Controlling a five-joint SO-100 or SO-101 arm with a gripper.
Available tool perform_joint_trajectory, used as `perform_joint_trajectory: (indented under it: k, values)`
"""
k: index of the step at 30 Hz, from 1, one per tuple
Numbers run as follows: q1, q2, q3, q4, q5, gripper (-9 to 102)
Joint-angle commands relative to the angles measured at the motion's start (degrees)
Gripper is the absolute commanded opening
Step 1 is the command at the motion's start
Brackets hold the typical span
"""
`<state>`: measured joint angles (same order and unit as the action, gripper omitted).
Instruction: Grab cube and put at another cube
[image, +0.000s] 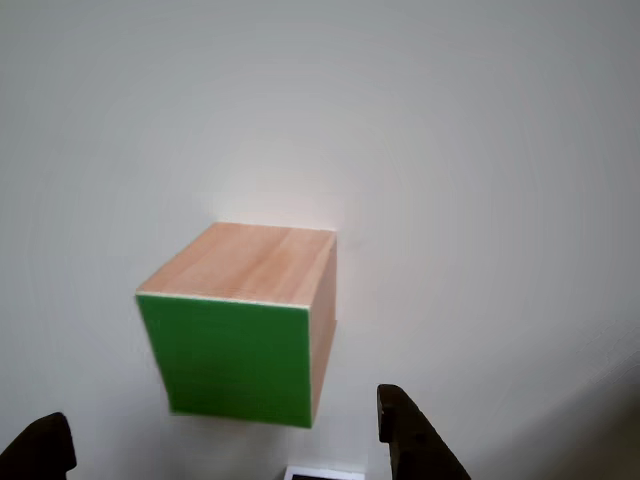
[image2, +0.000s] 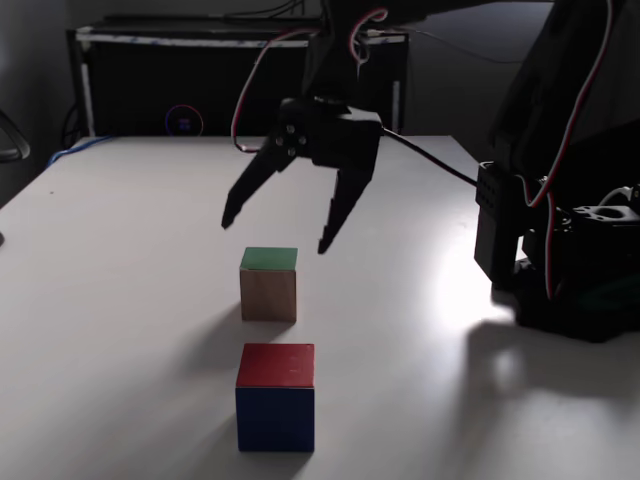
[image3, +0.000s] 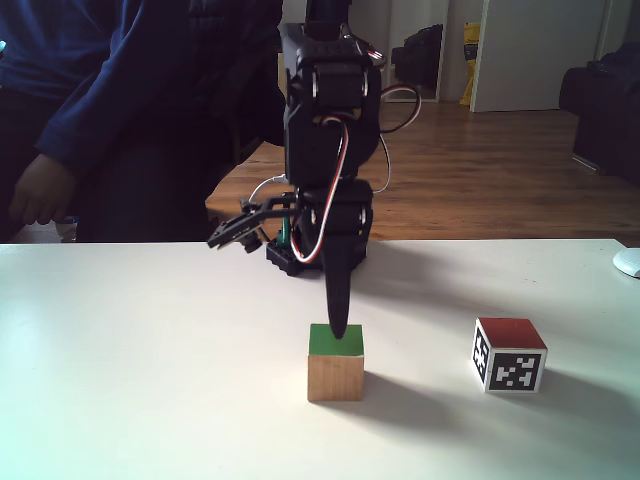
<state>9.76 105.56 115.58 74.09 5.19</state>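
Note:
The wooden cube (image2: 269, 292) rests on the white table (image2: 120, 300) with its green face up. The wrist-like view shows this cube (image: 250, 330) close up, green face towards the camera. My gripper (image2: 276, 235) hangs open just above it, its fingers spread to either side. Two dark fingertips (image: 410, 435) frame the bottom of the close view, with nothing between them. Seen from the front, the gripper (image3: 338, 325) lines up over the cube (image3: 335, 378). The red cube (image3: 510, 355) with the black-and-white marker stands to its right. In a fixed view this red cube (image2: 276, 395) sits nearer the camera.
The arm's black base (image2: 560, 260) stands at the table's right side. A person in a dark blue sleeve (image3: 100, 120) stands behind the table at the left. A white object (image3: 628, 262) lies at the right edge.

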Motion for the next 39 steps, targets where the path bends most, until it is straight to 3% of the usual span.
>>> perform_joint_trajectory:
  k: [1, 17, 28, 39]
  values:
    - [-0.2, -1.6, -1.0, -0.4, 0.4, 47]
    - [2.4, -11.3, -5.1, -4.7, -0.1, 45]
    - [2.1, -15.6, -7.5, -6.2, 0.0, 38]
    - [3.2, -16.3, -8.3, -8.3, 0.3, 22]
